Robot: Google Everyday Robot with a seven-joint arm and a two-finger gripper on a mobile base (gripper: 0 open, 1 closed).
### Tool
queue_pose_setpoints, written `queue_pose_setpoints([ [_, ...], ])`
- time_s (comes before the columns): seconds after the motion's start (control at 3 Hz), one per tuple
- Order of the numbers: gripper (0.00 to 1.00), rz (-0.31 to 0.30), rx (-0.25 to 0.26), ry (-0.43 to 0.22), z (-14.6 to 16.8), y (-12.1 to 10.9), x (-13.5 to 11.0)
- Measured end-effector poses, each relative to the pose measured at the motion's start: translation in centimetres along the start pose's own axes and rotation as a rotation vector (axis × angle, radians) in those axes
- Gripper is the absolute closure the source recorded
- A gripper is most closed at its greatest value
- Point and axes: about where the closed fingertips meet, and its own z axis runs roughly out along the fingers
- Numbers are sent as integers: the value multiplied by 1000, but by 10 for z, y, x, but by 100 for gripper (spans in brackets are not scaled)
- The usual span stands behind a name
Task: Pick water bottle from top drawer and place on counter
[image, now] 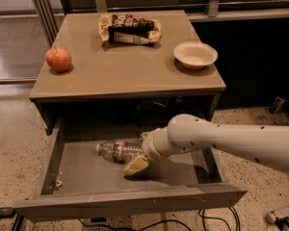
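The water bottle (114, 150) lies on its side in the open top drawer (130, 203), white cap to the left. My gripper (138, 150) reaches into the drawer from the right on a white arm. It is open, with its cream fingers (136, 165) on either side of the bottle's right end. The near finger rests low by the drawer bottom; the far one is partly hidden by the wrist. The tan counter (120, 71) lies above the drawer.
On the counter are a red apple (58, 59) at the left, a snack bag (129, 29) at the back and a cream bowl (195, 55) at the right. Cables (279, 215) lie on the speckled floor.
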Motion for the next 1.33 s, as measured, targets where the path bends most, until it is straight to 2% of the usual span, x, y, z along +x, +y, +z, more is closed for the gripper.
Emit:
queue_pose_setpoints([
  [1.0,88,0,0,0,0,0,0],
  [1.33,100,-2,0,0,-2,0,-1],
])
